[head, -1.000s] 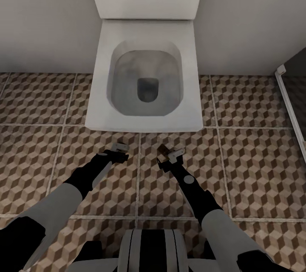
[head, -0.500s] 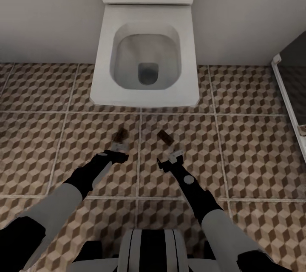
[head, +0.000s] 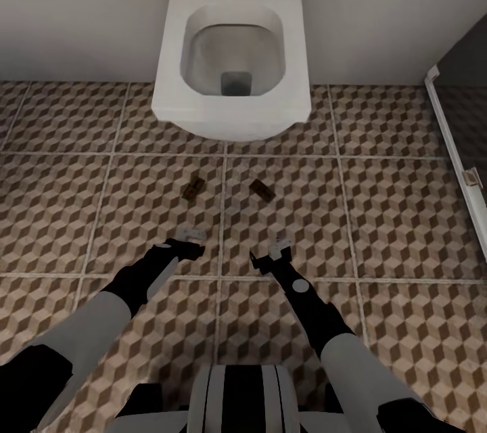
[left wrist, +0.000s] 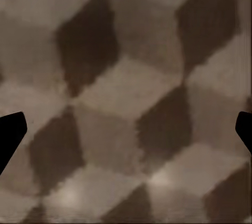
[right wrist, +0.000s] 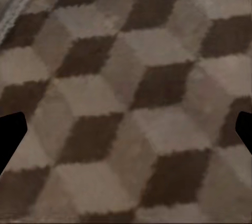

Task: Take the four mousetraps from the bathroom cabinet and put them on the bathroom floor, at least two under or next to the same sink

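Two mousetraps lie flat on the patterned bathroom floor (head: pixel 406 216) in front of the toilet, one (head: pixel 194 188) left of a grout line, the other (head: pixel 262 190) right of it. My left gripper (head: pixel 190 235) hovers a short way nearer to me than the left trap, open and empty. My right gripper (head: pixel 278 247) is likewise open and empty, just short of the right trap. In the left wrist view the left gripper (left wrist: pixel 126 129) has bare tile between its dark fingertips, and so does the right gripper (right wrist: pixel 126 135) in the right wrist view. The cabinet and the sink are out of view.
A white toilet (head: pixel 233 47) stands against the grey wall straight ahead. At the right, a white shower frame (head: pixel 448 142) borders a dark shower floor. Patterned tiles spread to both sides of my arms.
The whole view has pulled back from the toilet, so the camera has moved. A second ago the traps were at my fingertips; now both lie on the floor ahead of the open grippers.
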Controlling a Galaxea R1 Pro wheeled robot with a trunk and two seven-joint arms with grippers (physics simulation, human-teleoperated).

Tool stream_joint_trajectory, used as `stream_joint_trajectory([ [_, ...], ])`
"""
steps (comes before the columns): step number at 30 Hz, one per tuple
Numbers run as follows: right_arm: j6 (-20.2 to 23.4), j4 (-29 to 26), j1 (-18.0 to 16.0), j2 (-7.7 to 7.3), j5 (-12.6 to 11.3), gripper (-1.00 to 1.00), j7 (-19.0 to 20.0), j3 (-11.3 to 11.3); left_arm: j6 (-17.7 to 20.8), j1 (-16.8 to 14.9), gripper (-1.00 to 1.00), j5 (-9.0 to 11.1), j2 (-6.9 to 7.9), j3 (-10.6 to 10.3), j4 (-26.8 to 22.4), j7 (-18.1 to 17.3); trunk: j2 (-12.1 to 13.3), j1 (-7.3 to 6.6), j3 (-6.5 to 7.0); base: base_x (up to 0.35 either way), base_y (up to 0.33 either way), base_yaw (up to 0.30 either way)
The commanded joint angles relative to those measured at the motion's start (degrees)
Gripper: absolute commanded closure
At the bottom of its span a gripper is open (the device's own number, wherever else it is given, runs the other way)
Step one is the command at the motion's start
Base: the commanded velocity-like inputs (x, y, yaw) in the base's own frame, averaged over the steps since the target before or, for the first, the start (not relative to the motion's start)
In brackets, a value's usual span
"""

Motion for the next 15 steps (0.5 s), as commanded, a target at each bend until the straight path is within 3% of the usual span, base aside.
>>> stream_joint_trajectory([
  [1, -0.16, 0.01, 0.0, 0.03, 0.5, -1.0, 0.14, -0.15, 0.2, -0.04, -1.0, 0.6, 0.09, -0.43, -0.14, 0.56, -0.01, -0.04, -0.02, -0.171, 0.0, 0.0],
  [15, -0.16, -0.28, 0.0, 0.03, 0.5, -1.0, 0.16, -0.15, 0.22, -0.04, -1.0, 0.59, -0.1, -0.43, -1.21, 0.6, -0.01, -0.04, -0.02, -0.033, 0.0, 0.0],
])
